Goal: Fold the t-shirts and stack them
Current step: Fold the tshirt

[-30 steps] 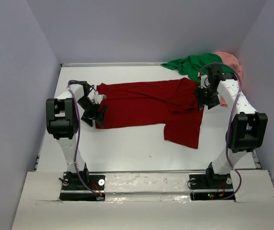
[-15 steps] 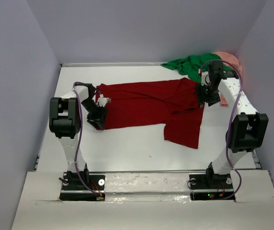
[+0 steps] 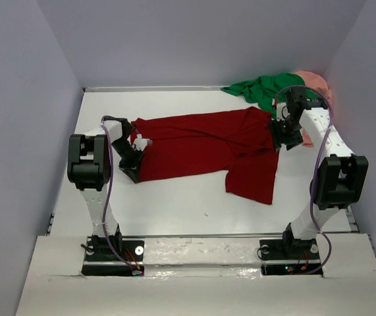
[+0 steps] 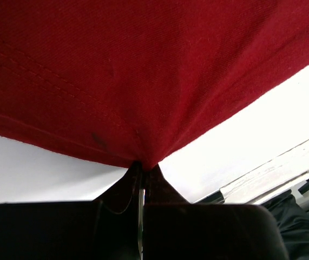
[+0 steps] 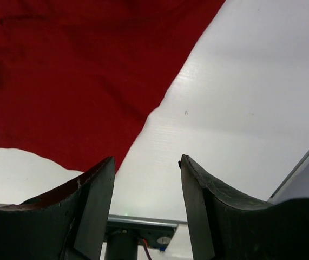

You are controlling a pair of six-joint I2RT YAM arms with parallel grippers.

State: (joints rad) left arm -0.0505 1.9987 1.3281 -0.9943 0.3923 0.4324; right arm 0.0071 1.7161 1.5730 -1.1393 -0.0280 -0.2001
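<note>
White table point(image 3: 174, 201); red shirt point(image 3: 201, 141) in left tool point(image 4: 142, 169), wrist-view only

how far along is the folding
Red shirt's far side folded over, nothing stacked yet. In hand: left hand shut on an edge of the red shirt, right hand open near its other end. Left: the rest of the red shirt's folding, then the green shirt and pink shirt heaped in the far corner.

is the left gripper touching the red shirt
Touching. The left wrist view shows the left gripper with its fingers closed on the edge of the red shirt, and the cloth puckers into a point where they pinch it.
</note>
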